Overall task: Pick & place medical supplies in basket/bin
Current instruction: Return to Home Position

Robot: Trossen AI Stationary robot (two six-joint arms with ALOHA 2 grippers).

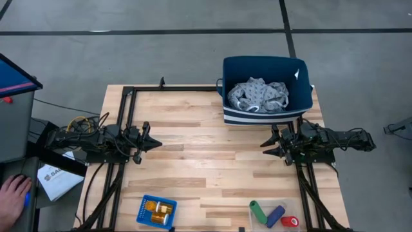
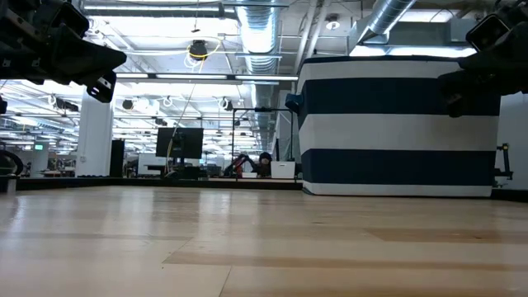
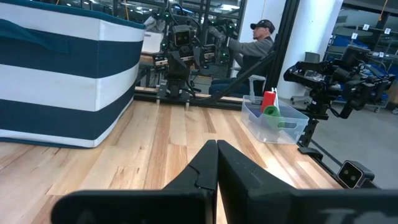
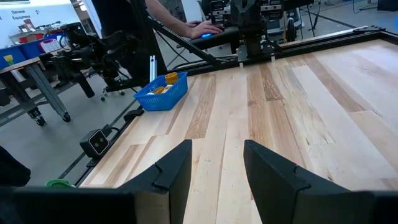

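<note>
Left hand (image 1: 153, 143), fingers together, and right hand (image 1: 267, 145), fingers apart, both empty above the surface (image 1: 206, 161). Grey cloth (image 1: 261, 95) lies in the navy bin (image 1: 257, 118). The pill bottles (image 1: 161, 209) are in the blue basket (image 1: 143, 213) — hard to separate. The cylinders (image 1: 275, 216) are in the clear tray (image 3: 258, 126) — its walls barely show from above.

The table (image 1: 206, 148) was pale wood, its planks smooth with visible grain and a soft sheen. A matt black metal frame (image 1: 125, 116) ran along its left edge. At the upper right of the high view, the navy bin (image 1: 257, 118) looked like matt woven fabric, and the grey patterned garment (image 1: 259, 95) in it was soft, crumpled cloth. At the bottom, the blue basket (image 1: 145, 209) was perforated plastic holding translucent orange plastic pill bottles (image 1: 161, 209). The tray (image 3: 258, 124) was clear, glossy plastic. The left gripper (image 3: 216, 144) and right gripper (image 4: 217, 144) looked like matt black plastic. White paper (image 1: 55, 177) lay lower left.
</note>
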